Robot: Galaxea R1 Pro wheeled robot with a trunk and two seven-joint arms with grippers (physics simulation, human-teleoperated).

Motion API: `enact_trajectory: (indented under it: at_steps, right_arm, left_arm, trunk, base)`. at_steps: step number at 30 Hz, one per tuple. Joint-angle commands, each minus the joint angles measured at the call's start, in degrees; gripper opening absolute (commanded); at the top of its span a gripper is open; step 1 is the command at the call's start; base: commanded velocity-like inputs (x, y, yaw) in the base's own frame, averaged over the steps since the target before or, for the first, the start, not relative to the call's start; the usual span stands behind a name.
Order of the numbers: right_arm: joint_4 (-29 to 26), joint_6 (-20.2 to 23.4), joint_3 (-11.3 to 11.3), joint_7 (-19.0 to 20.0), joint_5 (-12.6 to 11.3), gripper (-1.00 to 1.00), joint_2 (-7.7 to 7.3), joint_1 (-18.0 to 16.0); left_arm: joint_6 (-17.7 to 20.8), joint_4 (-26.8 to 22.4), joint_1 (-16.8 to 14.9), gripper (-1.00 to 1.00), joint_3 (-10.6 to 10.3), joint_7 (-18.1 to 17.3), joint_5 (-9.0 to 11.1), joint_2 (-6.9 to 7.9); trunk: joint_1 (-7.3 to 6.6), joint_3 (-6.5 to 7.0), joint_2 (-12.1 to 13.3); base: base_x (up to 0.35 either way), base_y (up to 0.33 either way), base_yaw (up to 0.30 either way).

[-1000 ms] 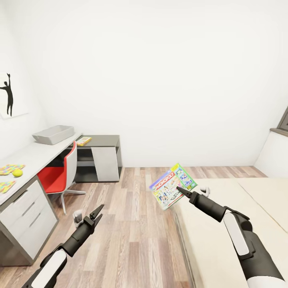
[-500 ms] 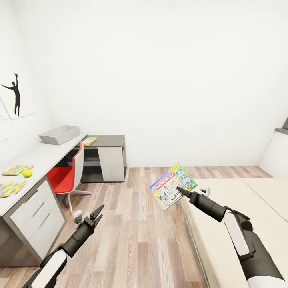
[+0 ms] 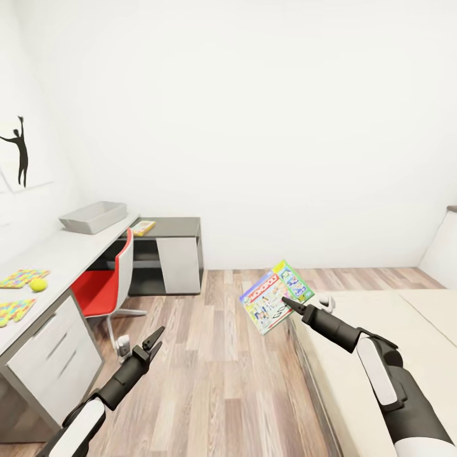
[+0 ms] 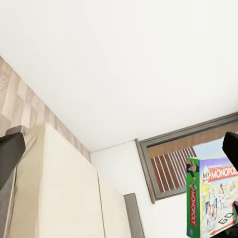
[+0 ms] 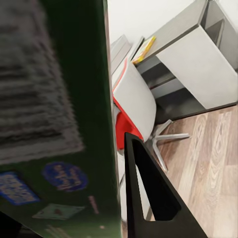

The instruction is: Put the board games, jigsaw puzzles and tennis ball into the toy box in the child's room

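The room has white walls and a wood-plank floor point(image 3: 216, 355). Well away from the left gripper point(image 3: 152, 341), on its outer side, stands the long pale grey desk point(image 3: 57, 254) with a white drawer unit point(image 3: 51, 355). On the desk lie two colourful jigsaw puzzles point(image 3: 22, 277), with a yellow-green tennis ball point(image 3: 39, 284) between them, and at the far end sits the grey toy box point(image 3: 94, 216). Beyond it, a lower dark grey cabinet point(image 3: 171, 225) carries a small yellow flat box point(image 3: 143, 226). A red and grey chair point(image 3: 105, 282) is drawn up to the desk, between the left gripper and the toy box. A black silhouette picture point(image 3: 19, 155) hangs on the wall above the desk. The beige bed point(image 3: 355, 330) lies under the right arm.

The right gripper point(image 3: 287, 303) has its jaws closed on the edge of the Monopoly board game point(image 3: 274, 296), holding it tilted in the air over the floor just off the bed's edge, far from the toy box. The right wrist view shows the box's dark green side point(image 5: 74, 119) against one finger point(image 5: 148, 193). The left gripper's jaws stand wide open and hold nothing.

Compared with a second ago, the whole view has swung: desk, chair and toy box sit further in from the frame's edge, and less of the bed shows. Both arms keep the same pose and the game stays clamped.
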Motion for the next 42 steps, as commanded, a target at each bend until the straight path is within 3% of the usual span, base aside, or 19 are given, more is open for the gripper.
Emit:
enact_trajectory:
  at_steps: [1,42]
  right_arm:
    - [0.0,0.47,-0.09,0.15,-0.52,-1.0,0.0,-0.07]
    - [-1.07,0.84,0.05,0.49,-0.61,-1.0,0.05,0.09]
  left_arm:
    - [0.47,0.01,-0.05,1.0,-0.12,-0.09,0.61,0.05]
    - [0.55,0.01,-0.06,1.0,-0.31,-0.13,0.6,-0.09]
  trunk:
    - [0.07,-0.13,-0.13]
    - [0.07,-0.13,-0.13]
  base:
    - [0.313,0.013,0.0]
    - [0.314,0.029,0.0]
